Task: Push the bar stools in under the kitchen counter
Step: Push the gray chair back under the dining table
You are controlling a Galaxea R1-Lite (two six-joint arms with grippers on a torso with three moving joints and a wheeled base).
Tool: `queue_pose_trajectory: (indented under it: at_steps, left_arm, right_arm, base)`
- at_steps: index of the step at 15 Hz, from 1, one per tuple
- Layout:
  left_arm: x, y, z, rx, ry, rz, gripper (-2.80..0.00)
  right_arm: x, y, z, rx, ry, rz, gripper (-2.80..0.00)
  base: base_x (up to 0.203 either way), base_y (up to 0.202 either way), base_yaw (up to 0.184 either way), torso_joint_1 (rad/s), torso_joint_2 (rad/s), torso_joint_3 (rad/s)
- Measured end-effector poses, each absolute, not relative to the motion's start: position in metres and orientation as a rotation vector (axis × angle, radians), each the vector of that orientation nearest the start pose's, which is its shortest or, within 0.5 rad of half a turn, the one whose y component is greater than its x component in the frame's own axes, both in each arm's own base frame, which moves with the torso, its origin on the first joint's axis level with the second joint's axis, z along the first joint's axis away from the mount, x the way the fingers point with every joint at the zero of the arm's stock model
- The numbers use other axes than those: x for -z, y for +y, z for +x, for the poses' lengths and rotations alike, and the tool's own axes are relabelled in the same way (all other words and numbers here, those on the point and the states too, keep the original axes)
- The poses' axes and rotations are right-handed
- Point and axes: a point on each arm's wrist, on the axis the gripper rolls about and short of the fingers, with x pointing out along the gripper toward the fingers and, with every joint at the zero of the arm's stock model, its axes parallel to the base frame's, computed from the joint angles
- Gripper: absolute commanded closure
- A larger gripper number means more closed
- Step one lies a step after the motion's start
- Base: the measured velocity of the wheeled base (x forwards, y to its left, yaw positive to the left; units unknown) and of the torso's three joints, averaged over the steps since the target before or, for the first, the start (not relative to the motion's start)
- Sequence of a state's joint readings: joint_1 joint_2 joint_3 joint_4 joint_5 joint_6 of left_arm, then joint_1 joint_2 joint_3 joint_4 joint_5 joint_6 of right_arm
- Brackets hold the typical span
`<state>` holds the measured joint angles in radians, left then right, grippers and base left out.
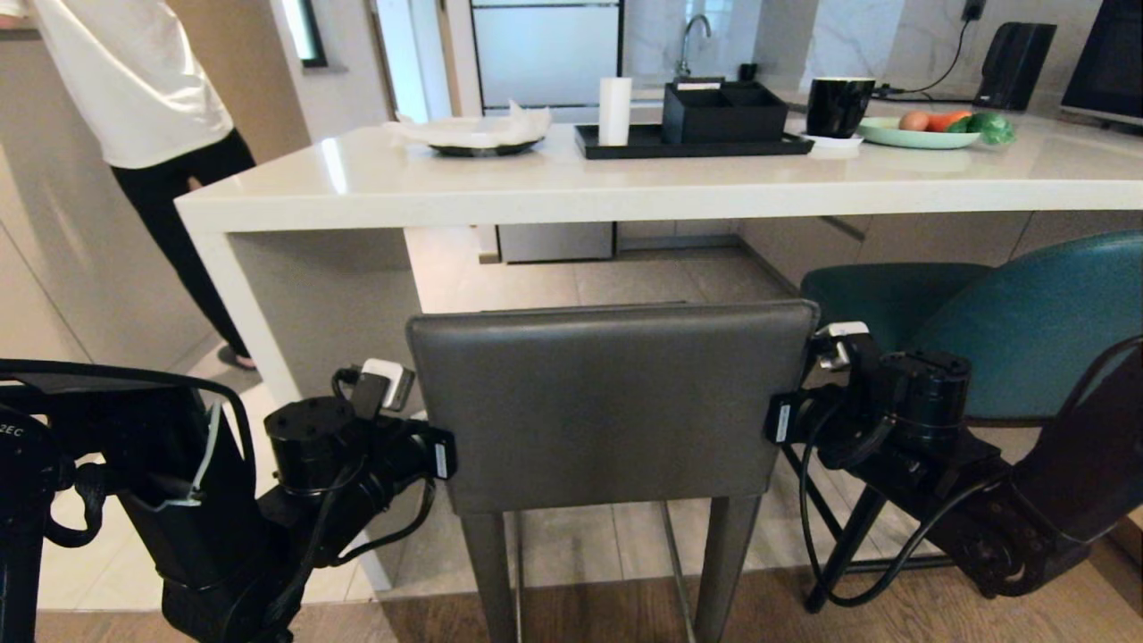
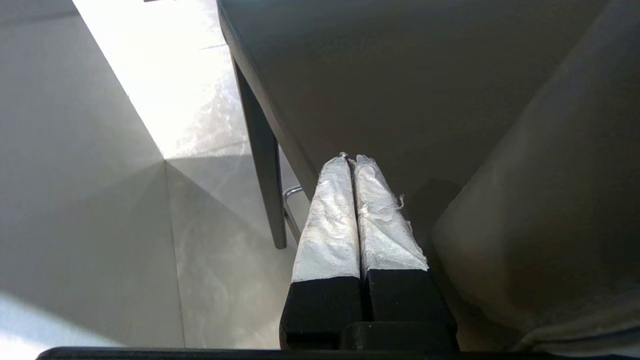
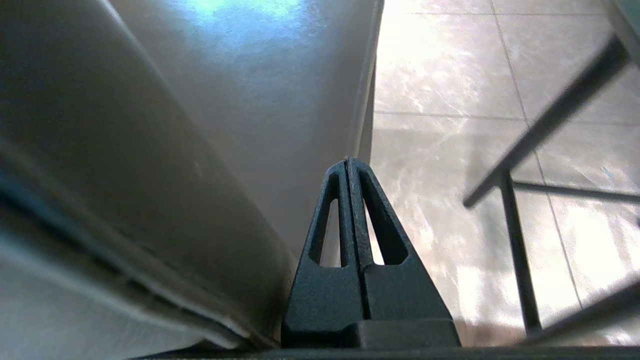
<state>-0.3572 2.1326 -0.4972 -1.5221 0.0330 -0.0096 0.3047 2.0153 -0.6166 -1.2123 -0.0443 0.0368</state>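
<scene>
Grey leather stool (image 1: 607, 402) with boxy square back, legs cut off below, flanked by left gripper (image 2: 354, 162) and right gripper (image 3: 348, 162), both pinched closed and empty, curved teal stool (image 1: 1009, 321) beside it, glossy white counter (image 1: 554, 192) beyond.

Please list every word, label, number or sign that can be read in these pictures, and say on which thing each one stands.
"2EC": white letters on the black robot body at the left edge of the head view; the word is cut off by the picture edge.
Small white stickers on the left arm's wrist and the right arm's wrist: print too small to read.
Counter things, both stools, and the two wrist views: no readable text.
</scene>
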Motion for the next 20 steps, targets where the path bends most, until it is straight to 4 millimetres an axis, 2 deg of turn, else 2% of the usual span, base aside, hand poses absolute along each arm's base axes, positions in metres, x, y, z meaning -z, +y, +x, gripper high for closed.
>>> queue_pose_trajectory:
  at_steps: [12, 17, 20]
  left_arm:
    - [-0.060, -0.112, 0.300, 0.315, 0.136, 0.018, 0.00]
    - [-0.045, -0.105, 0.279, 0.316, 0.235, 0.066, 0.00]
    - [-0.050, -0.095, 0.264, 0.301, 0.256, 0.057, 0.00]
  right_arm:
    - [-0.090, 0.100, 0.317, -0.260, 0.199, 0.002, 0.00]
    - [-0.085, 0.105, 0.307, -0.220, 0.216, -0.006, 0.00]
    - [-0.089, 0.099, 0.292, -0.216, 0.183, 0.007, 0.00]
  base:
    - [0.185, 0.000, 0.000, 0.002, 0.00, 0.003]
    - [0.000, 0.000, 0.000, 0.000, 0.00, 0.000]
    - [0.000, 0.000, 0.000, 0.000, 0.00, 0.000]
